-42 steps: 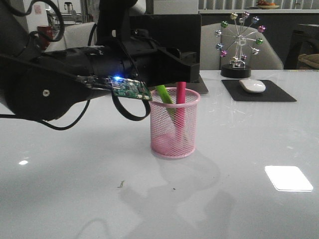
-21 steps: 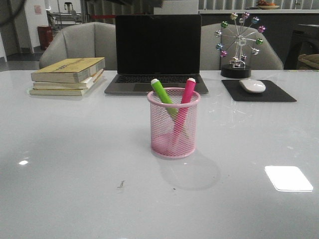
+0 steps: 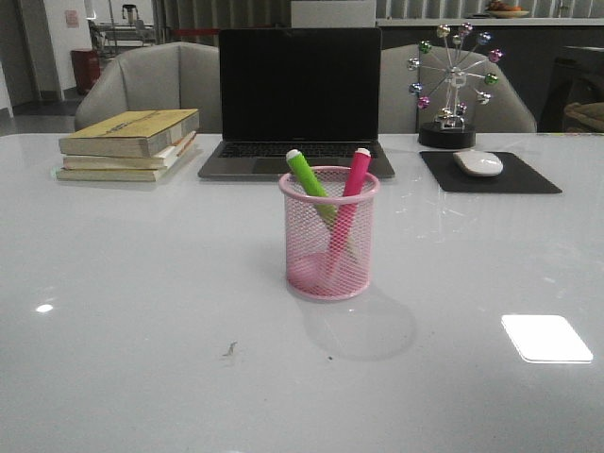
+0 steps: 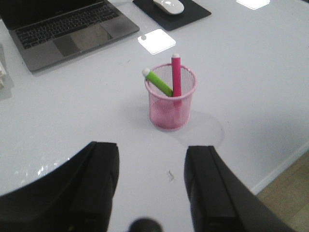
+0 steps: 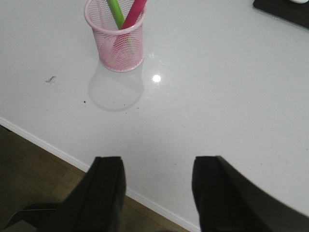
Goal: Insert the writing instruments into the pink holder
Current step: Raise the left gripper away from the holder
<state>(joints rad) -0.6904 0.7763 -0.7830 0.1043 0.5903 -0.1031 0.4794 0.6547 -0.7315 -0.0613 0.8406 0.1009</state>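
The pink holder [image 3: 328, 236] stands upright mid-table, in front of the laptop. Inside it lean the green marker [image 3: 310, 177] and the pink marker [image 3: 353, 181], their tips spread apart above the rim. The left wrist view shows the same holder [image 4: 171, 99] with the green marker [image 4: 157, 81] and pink marker [image 4: 176, 75] in it, well ahead of my left gripper [image 4: 152, 157], which is open and empty. From the right wrist, the holder [image 5: 116, 41] sits far from my right gripper [image 5: 157, 169], open and empty over the table's front edge. Neither arm appears in the front view.
An open laptop [image 3: 298, 104] stands behind the holder. A stack of books [image 3: 127, 143] lies at the back left. A mouse [image 3: 478, 162] on a black pad [image 3: 491, 175] and a small ferris-wheel ornament [image 3: 453, 80] are at the back right.
The left arm, which filled the left of the front view beside the holder a second ago, has pulled out of that view. Both markers have settled leaning in the holder.
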